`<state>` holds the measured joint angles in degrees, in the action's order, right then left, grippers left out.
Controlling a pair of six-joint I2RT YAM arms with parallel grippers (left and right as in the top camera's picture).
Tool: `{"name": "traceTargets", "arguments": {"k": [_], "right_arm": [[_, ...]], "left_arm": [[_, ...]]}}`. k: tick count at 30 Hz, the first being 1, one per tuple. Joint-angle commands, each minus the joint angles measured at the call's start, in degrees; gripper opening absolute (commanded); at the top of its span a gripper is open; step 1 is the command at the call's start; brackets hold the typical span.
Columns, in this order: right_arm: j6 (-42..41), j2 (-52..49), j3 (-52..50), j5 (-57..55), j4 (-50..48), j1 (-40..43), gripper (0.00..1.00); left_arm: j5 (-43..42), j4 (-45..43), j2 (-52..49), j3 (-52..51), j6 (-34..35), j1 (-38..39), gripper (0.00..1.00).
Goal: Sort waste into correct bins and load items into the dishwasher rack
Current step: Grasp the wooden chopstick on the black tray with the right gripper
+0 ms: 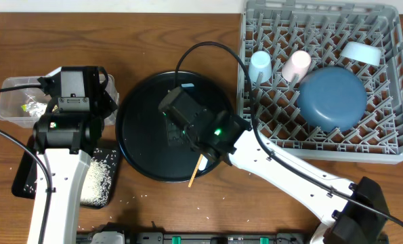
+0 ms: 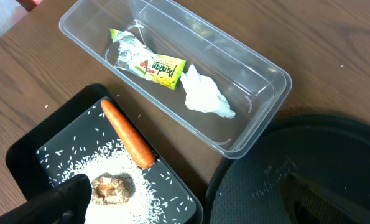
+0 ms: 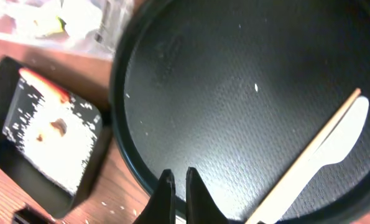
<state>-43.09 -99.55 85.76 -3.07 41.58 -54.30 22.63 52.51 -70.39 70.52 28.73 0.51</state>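
Wooden chopstick [image 3: 303, 158] beside white spoon [image 3: 343, 127], touching, on large round black tray [image 3: 203, 93] | right gripper [image 3: 176, 196] pressed nearly together, empty, above round tray | left gripper [image 2: 185, 186] spread, one finger above shallow black rectangular tray [image 2: 17, 155] holding orange carrot [image 2: 127, 134], white rice grains [image 2: 141, 193]

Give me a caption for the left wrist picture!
Carrot and rice in the black tray, wrapper and tissue in the clear box.

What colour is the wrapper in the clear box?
Yellow-green wrapper with a red mark and a silvery foil end, lying in the clear box. Left wrist view shows it best.
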Motion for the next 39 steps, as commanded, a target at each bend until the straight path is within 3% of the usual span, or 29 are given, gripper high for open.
{"name": "traceTargets", "arguments": {"k": [1,10,15,19,39], "right_arm": [[-1.7,-3.4,0.3,-0.2,1.6,-1.0,0.01],[-13.4,-10.3,0.2,-5.0,14.4,1.1,0.03],[-18.8,-12.2,-0.5,-3.3,14.4,2.4,0.18],[-21.7,-14.1,-0.5,-3.3,14.4,2.5,0.23],[-30.0,-17.8,-0.9,-0.7,12.9,2.7,0.27]], "left_arm": [[0.3,0.2,0.0,0.0,0.9,-0.2,0.98],[0.3,0.2,0.0,0.0,0.9,-0.2,0.98],[0.3,0.2,0.0,0.0,0.9,-0.2,0.98],[0.3,0.2,0.0,0.0,0.9,-0.2,0.98],[0.3,0.2,0.0,0.0,0.9,-0.2,0.98]]}}
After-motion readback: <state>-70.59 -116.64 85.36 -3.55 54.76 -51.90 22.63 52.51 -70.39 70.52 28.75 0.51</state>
